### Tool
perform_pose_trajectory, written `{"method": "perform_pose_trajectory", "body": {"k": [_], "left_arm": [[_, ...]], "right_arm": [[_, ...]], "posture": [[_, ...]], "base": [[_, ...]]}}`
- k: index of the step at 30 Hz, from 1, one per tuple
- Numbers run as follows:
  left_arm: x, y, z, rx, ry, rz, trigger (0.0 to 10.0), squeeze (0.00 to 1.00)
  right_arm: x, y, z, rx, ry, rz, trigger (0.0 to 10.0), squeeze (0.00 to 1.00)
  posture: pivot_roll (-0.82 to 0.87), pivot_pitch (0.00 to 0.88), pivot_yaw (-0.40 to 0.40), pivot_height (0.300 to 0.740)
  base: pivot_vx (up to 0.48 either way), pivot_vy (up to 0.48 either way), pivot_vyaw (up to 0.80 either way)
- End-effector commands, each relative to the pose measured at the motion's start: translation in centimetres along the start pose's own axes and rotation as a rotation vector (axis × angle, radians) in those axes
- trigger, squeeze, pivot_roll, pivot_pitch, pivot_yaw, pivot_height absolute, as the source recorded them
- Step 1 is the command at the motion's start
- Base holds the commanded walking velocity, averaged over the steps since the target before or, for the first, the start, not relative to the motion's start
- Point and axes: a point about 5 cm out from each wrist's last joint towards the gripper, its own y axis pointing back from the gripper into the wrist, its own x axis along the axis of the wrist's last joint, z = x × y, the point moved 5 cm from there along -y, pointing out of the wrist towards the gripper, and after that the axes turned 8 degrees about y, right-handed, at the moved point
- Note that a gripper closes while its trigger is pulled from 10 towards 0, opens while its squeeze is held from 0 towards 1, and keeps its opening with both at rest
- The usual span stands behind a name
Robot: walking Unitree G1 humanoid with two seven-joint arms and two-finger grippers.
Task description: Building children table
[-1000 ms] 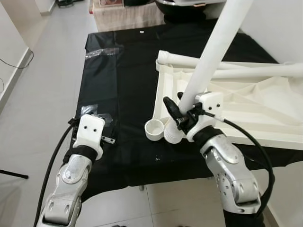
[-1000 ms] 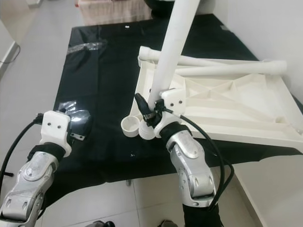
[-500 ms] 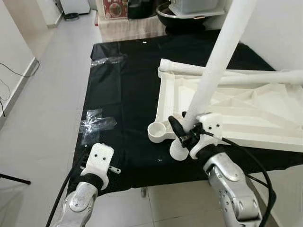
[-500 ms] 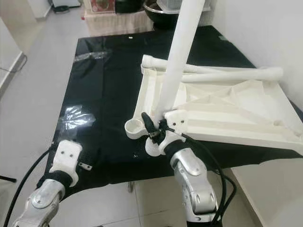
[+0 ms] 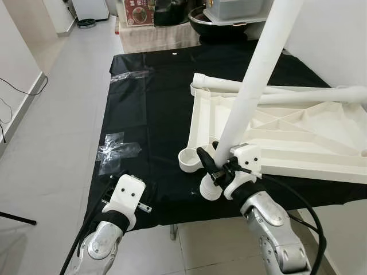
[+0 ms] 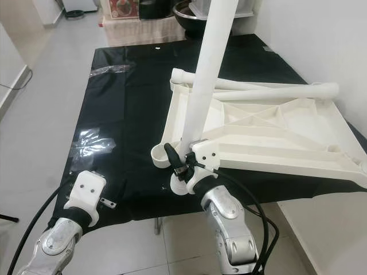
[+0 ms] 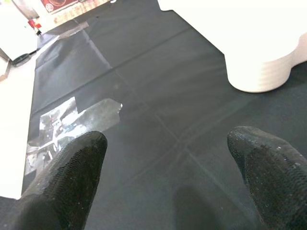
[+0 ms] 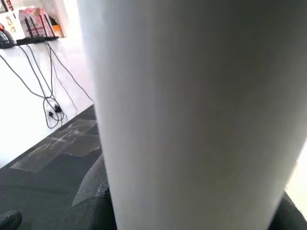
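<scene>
Right gripper (image 5: pixel 213 169) pinches the white table leg (image 5: pixel 252 80); left wrist view shows left fingers (image 7: pixel 72 172) spread.

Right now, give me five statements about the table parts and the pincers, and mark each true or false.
1. The right pincer grips the white table leg near its lower end. True.
2. That leg lies flat on the black cloth. False: it is held up at a steep tilt.
3. The left pincer is open and holds nothing. True.
4. The white tabletop lies underside up, showing its ribs. True.
5. The leg's lower end already sits in the corner socket. False: it is beside the socket.
</scene>
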Motion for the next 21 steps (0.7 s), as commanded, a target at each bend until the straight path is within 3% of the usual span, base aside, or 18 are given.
{"method": "perform_pose_trajectory", "body": {"k": [1,21], "left_arm": [[-0.12,0.31,0.06,0.004,-0.018,-0.006,10.0,0.0],[-0.2,-0.28,0.04,0.016,-0.038,0.013,10.0,0.0]], "right_arm": [[-0.4,0.05,-0.28,0.009,-0.019,-0.001,10.0,0.0],[-0.83,-0.22,-0.1,0.012,-0.044,0.001,10.0,0.0]], "posture": [[-0.05,0.118,0.032,0.74],[-0.05,0.114,0.028,0.74]], "base": [[0.0,0.0,0.0],[0.0,0.0,0.0]]}}
